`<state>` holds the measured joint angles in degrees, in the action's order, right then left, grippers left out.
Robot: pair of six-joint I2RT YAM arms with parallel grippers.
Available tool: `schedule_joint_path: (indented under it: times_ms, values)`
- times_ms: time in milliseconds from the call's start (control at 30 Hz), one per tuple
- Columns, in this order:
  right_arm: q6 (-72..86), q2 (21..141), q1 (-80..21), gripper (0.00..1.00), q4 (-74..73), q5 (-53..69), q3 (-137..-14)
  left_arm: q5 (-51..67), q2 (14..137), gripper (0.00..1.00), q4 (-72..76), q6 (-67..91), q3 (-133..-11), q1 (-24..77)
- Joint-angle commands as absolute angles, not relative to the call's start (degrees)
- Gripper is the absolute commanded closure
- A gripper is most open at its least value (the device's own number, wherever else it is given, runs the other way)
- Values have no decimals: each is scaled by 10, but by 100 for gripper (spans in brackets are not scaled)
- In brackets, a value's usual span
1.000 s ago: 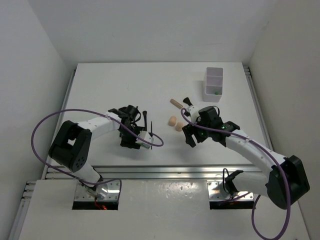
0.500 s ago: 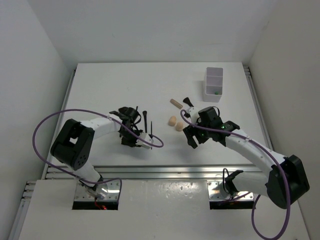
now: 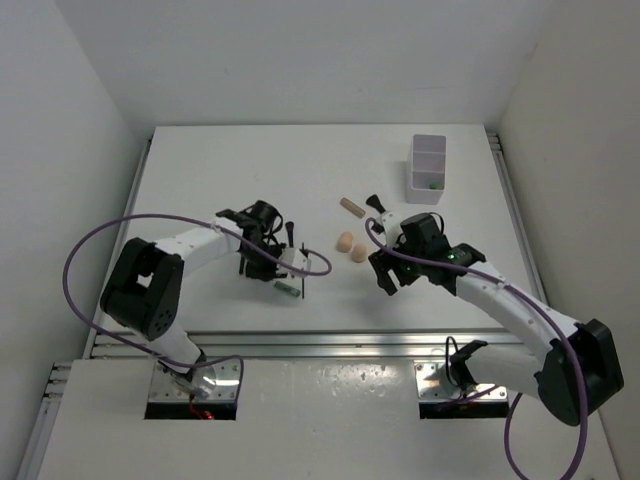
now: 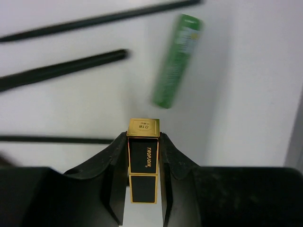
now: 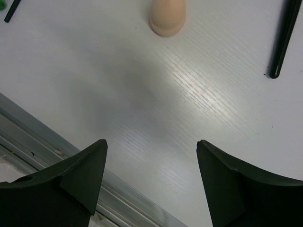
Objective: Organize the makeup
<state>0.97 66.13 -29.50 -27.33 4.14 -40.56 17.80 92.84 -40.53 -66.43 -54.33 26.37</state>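
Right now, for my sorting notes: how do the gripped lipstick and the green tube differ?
The lipstick is black-and-gold and square-edged; the green tube is round. The lipstick is clamped in the left gripper; the green tube lies loose on the table. Both are short sticks.

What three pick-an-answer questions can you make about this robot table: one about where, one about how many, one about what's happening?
1. Where does the green tube lie?
A) in a bin
B) on the floor
C) on the table, near the left gripper

2. How many beige sponges are on the table?
A) one
B) two
C) four

3. What is the left gripper doing?
A) shut on a black-and-gold lipstick
B) wide open and empty
C) squeezing a sponge

Answers:
1 C, the left wrist view shows the tube flat on the table just past the gripper.
2 B, the top view shows two side by side.
3 A, the lipstick sits pinched between its fingers.
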Motion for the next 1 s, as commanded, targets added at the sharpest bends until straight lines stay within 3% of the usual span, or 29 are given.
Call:
schedule_joint_path:
  times_ms: [0,233,367,600,733,967]
  values:
    - [27,631,-282,23,-254,29,-428,219,918,100,-439,-612,-653,239]
    - [60,593,-226,20,-228,29,-406,319,944,100,-461,-513,-835,221]
    - [83,570,-177,18,-232,11,-401,395,990,100,-385,-373,-931,221]
    - [123,619,-9,18,-247,118,-448,346,1109,100,-66,-72,-1039,264]
    - [142,609,56,19,-210,165,-421,295,1159,100,81,-15,-1071,299]
    - [184,541,91,19,-155,127,-335,265,1295,100,277,83,-1171,336]
